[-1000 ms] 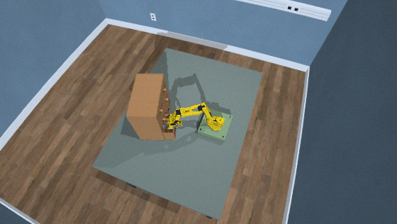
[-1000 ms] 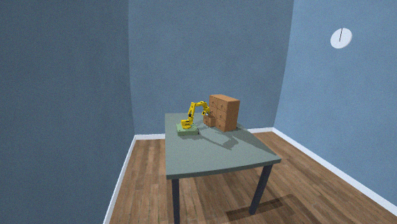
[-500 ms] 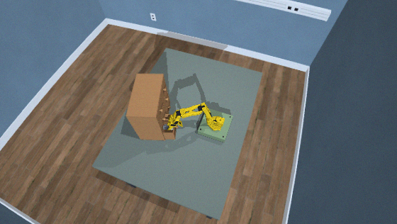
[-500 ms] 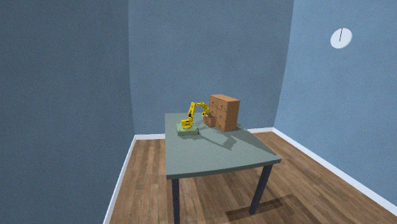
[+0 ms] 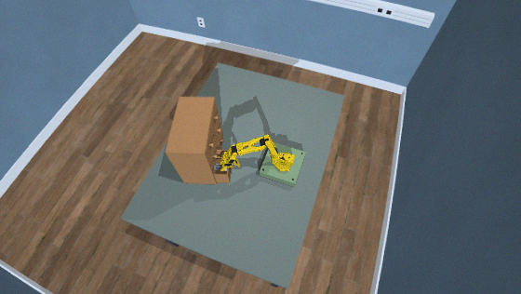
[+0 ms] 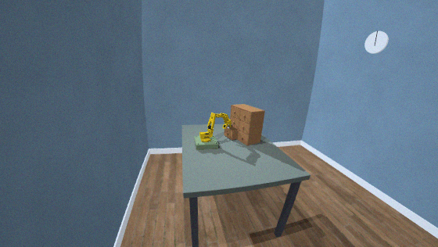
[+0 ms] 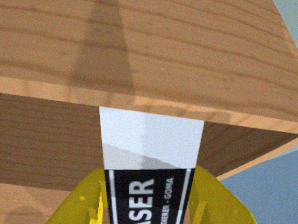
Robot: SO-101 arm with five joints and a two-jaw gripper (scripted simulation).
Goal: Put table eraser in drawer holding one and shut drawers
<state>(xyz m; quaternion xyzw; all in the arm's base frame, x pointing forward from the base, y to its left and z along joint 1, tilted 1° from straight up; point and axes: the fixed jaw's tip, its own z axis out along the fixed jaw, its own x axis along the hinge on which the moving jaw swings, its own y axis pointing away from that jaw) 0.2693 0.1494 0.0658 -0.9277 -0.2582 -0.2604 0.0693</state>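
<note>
The white eraser with a black printed sleeve [image 5: 218, 167] [image 6: 228, 127] [image 7: 150, 142] is pinched by its sleeved part between the yellow fingers of the gripper [image 5: 225, 165] [image 6: 227, 126] [image 7: 149, 195]. It is carried above the bench [image 5: 251, 233] [image 6: 238, 176], at the low, pulled-out wooden drawer [image 5: 224, 179] [image 6: 231, 134] at the near end of the brown wooden cabinet [image 5: 193, 126] [image 6: 256, 127]. By this hold the white end is left projecting ahead of the fingers, so that the eraser can probably be led in before the bulkier gripper.

In the wrist view the tip is cut off from sight by a wooden edge [image 7: 50, 90]; whether the two touch cannot be told, nor can any eraser already inside be made out. The drawer is presumably left open as the goal of this step, and the placing appears well advanced, with release and shutting still to be done.

The whole eraser should be brought within the drawer walls, just above the rim, before it is let go. If it were released while caught on wood, it might be tipped outside. Any hard push or drag should be avoided, since the drawer has no stop and could be pulled free.

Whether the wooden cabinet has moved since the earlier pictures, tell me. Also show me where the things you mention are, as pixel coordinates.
No: in the top view, the wooden cabinet [image 5: 193, 126] [image 6: 256, 127] keeps its place relative to the table [image 5: 251, 228] [image 6: 235, 173].
</note>
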